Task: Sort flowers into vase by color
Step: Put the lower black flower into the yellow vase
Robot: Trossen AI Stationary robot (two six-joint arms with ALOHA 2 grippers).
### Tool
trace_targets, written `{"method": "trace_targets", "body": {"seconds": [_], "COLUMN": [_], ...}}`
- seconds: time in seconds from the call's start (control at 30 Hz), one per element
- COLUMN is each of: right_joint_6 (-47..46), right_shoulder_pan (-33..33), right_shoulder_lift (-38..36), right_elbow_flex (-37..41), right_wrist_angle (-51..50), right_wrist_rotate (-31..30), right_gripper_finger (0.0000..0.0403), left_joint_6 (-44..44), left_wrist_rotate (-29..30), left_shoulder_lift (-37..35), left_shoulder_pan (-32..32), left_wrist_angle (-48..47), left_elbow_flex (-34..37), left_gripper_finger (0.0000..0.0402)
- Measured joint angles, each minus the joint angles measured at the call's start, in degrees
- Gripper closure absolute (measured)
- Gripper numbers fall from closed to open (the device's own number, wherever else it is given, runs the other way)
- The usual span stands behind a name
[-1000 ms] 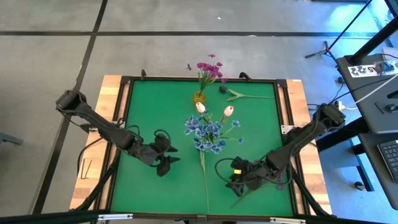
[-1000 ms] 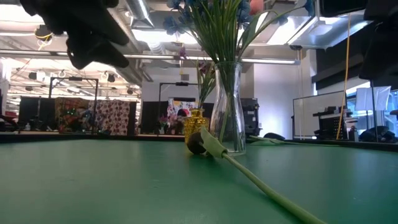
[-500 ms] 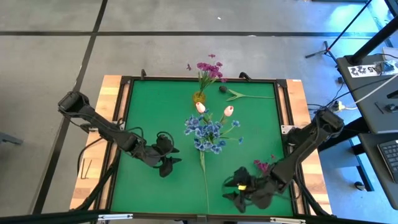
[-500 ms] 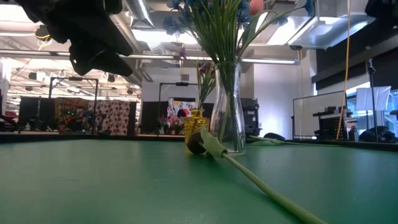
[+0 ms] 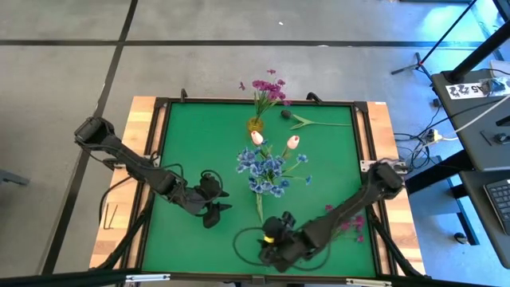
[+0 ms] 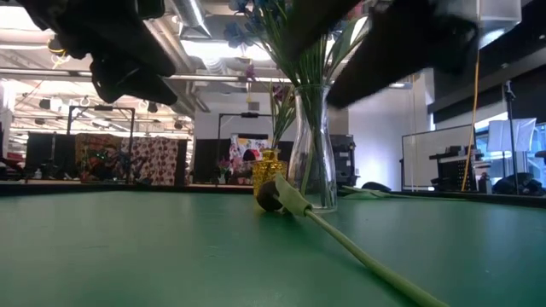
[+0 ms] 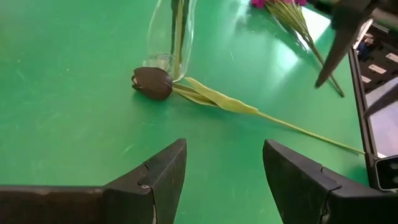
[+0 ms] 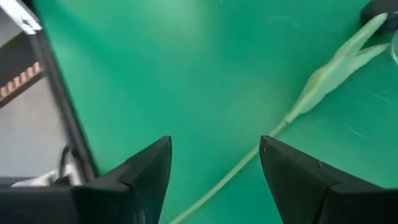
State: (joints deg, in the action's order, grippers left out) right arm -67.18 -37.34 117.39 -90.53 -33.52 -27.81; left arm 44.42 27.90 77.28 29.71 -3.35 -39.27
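Observation:
A clear glass vase (image 6: 312,153) stands mid-table and holds blue sprays (image 5: 263,171) and white-pink tulip buds (image 5: 292,142). A dark tulip (image 7: 152,83) lies on the mat, its bud against the vase's foot and its stem (image 5: 259,206) running toward the near edge. A small yellow vase (image 5: 255,125) holds magenta sprays. A second dark tulip (image 5: 285,114) lies at the far edge. More magenta sprays (image 5: 347,222) lie at the near right. My left gripper (image 5: 213,209) is open and empty, left of the clear vase. My right gripper (image 5: 271,249) is open and empty above the stem's near end (image 8: 311,87).
The green mat has a raised dark frame (image 5: 159,159) all round, with wooden boards outside it. My right arm (image 5: 351,209) reaches across the near right corner, over the loose magenta sprays. Bare mat lies at the far left (image 5: 199,127).
My right gripper has swept toward the table's left along the near edge, from the near right corner to the lying tulip's stem. The magenta sprays at the near right now show beside its arm.

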Motion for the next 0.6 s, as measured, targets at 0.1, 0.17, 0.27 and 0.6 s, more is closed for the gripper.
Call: {"method": "trace_targets", "body": {"seconds": [0.1,0.17,0.27,0.6], "right_joint_6": [-0.4,-1.5,-2.3,-3.1], "right_shoulder_pan": [1.4,2.2,3.2,5.2], "right_shoulder_lift": [2.2,3.4,5.1,8.7], "right_elbow_flex": [-0.6,-0.7,-0.7,-0.7], "right_wrist_angle": [-1.1,-1.8,-3.6,-6.2], "right_wrist_rotate": [0.4,0.4,1.0,3.6], "right_gripper_finger": [0.016,0.016,0.016,0.0164], "left_joint_6": [-0.9,-1.3,-1.3,-1.5], "left_wrist_rotate": [0.0,0.0,0.0,-0.1], "left_shoulder_lift": [0.0,0.0,0.0,0.0], "left_shoulder_pan": [0.0,0.0,0.0,0.0], "left_wrist_angle": [-0.3,-0.5,-0.5,-0.5], "left_elbow_flex": [0.0,0.0,0.0,0.0], "left_gripper_finger": [0.0196,0.0196,0.0196,0.0196]}}
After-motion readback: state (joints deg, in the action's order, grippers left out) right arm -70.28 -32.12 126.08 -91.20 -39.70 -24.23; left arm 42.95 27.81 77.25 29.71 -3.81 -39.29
